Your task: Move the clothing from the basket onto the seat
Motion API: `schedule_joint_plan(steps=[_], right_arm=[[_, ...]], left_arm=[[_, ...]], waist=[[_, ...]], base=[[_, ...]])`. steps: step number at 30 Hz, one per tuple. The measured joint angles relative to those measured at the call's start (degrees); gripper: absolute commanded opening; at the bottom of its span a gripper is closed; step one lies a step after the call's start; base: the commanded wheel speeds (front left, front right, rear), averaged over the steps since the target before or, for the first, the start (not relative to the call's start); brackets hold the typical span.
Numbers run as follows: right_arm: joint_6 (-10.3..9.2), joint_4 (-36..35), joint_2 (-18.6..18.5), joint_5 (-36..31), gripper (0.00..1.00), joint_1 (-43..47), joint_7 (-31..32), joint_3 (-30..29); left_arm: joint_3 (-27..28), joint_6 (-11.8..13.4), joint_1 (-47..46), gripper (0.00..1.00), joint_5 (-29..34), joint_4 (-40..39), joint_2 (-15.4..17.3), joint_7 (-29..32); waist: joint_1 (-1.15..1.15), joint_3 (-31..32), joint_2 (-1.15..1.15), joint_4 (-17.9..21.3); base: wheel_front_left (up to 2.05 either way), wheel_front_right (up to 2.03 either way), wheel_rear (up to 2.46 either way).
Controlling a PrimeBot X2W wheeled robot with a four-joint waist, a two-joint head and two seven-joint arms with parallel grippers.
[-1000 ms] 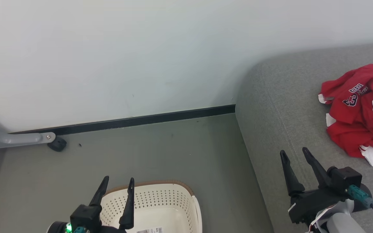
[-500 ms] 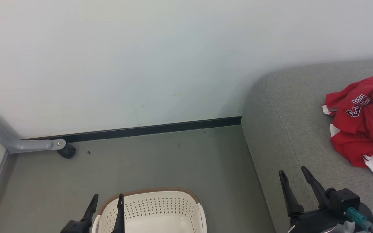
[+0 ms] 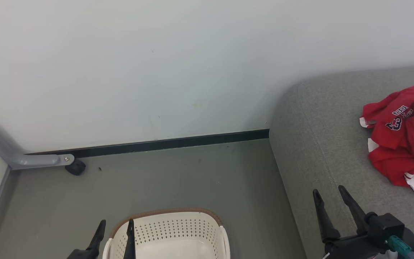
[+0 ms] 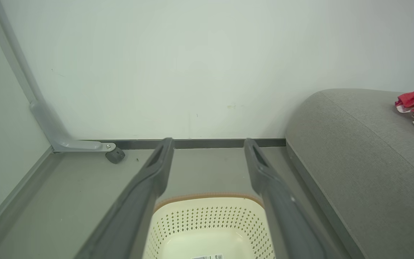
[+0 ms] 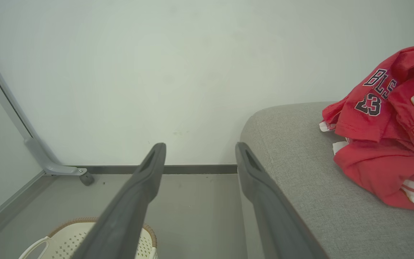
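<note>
Lower left: left gripper (image 3: 116, 225), spread apart and empty, over the cream-white holed plastic basket (image 3: 178, 226) with brown rim. Lower right: right gripper (image 3: 328, 190) spread too, holding nothing. Crumpled red sports clothing (image 3: 394, 151) sits far right on the big grey fabric seat (image 3: 311, 151). Risk imo: calling it done early, since the basket's near half is cut off.
</note>
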State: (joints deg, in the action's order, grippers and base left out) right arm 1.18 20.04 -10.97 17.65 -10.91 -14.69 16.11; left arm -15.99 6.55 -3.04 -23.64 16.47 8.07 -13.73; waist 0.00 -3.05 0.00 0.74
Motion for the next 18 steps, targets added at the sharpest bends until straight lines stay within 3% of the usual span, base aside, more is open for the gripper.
schedule_joint_plan(steps=[18], right_arm=[[-0.68,-2.1,-0.2,0.0,1.00,1.2,0.0,-0.3]], left_arm=[[0.4,0.0,0.0,1.00,0.1,0.0,-0.8,-0.1]], waist=[[0.00,0.0,0.00,-0.5]], base=[[0.00,0.00,0.00]])
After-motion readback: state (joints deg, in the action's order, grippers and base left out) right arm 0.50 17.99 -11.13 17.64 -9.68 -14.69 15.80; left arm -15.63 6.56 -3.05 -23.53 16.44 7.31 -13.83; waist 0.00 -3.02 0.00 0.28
